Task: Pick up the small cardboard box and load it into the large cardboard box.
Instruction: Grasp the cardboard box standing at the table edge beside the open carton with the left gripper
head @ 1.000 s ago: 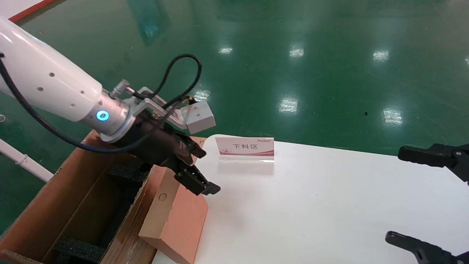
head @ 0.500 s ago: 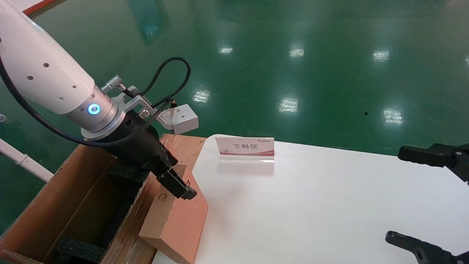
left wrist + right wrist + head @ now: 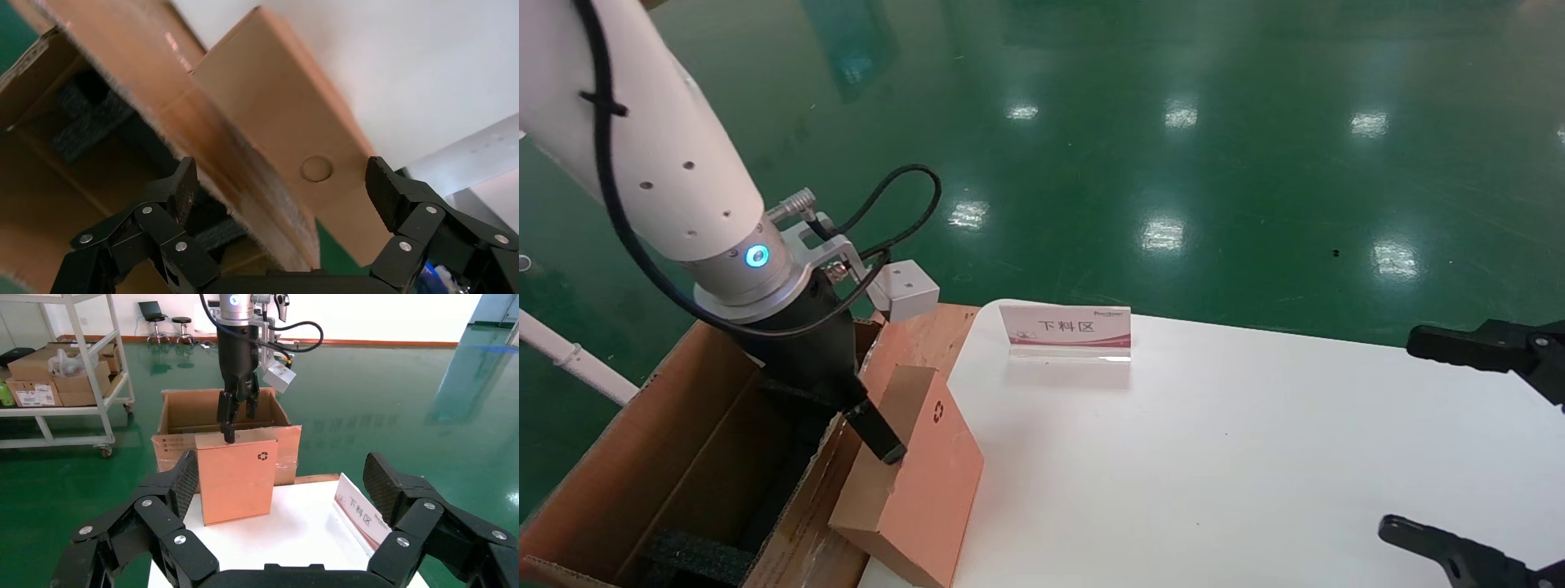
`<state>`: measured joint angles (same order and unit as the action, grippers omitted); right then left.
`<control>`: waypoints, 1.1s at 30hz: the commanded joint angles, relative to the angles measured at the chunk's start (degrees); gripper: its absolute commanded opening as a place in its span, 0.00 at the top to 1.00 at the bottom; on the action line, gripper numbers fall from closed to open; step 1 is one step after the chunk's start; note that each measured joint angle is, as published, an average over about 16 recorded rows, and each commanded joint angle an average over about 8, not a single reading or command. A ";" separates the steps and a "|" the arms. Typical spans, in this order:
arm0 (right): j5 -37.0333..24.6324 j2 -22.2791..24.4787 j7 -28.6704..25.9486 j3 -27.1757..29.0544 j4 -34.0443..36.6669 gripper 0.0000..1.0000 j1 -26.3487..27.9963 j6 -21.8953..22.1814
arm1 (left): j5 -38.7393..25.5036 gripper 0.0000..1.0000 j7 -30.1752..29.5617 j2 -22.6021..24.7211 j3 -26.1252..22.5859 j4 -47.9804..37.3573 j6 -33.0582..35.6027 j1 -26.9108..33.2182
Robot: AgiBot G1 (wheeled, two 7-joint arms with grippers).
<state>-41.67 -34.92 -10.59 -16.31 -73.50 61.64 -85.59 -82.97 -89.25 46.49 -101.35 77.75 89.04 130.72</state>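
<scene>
Upright, plain brown small cardboard box [image 3: 923,474], recycling symbol.

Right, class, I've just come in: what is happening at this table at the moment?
The left gripper hangs open over the top edge of the small cardboard box, which stands on the white table against the large cardboard box. One finger is on each side of that edge, nothing gripped yet. The right gripper hangs open above the table's right side, idle.
</scene>
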 commanded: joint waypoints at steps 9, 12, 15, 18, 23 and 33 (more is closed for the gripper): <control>0.03 0.02 0.02 -0.04 0.00 0.00 0.01 0.02 | 1.19 0.00 -1.38 -0.85 -2.82 0.21 -2.65 1.99; 0.04 0.02 0.03 -0.05 0.00 0.00 0.01 0.02 | 2.17 0.00 -0.76 -1.57 -2.75 0.21 -3.06 2.01; 0.04 0.03 0.03 -0.06 0.00 0.00 0.01 0.03 | 3.33 0.00 -0.02 -2.02 -2.73 0.19 -3.35 1.65; 0.05 0.03 0.04 -0.08 0.00 0.00 0.02 0.03 | 4.15 0.00 0.56 -2.23 -2.86 0.16 -3.45 1.25; 0.07 0.04 0.05 -0.10 0.00 0.00 0.02 0.04 | 4.36 0.00 0.77 -2.34 -3.42 0.11 -3.52 0.80; 0.09 0.06 0.07 -0.13 0.00 0.00 0.03 0.06 | 4.14 0.00 0.67 -2.37 -4.70 0.09 -4.50 -1.08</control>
<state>-41.58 -34.86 -10.53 -16.44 -73.50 61.67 -85.54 -78.75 -88.49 44.11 -105.97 77.83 84.61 129.74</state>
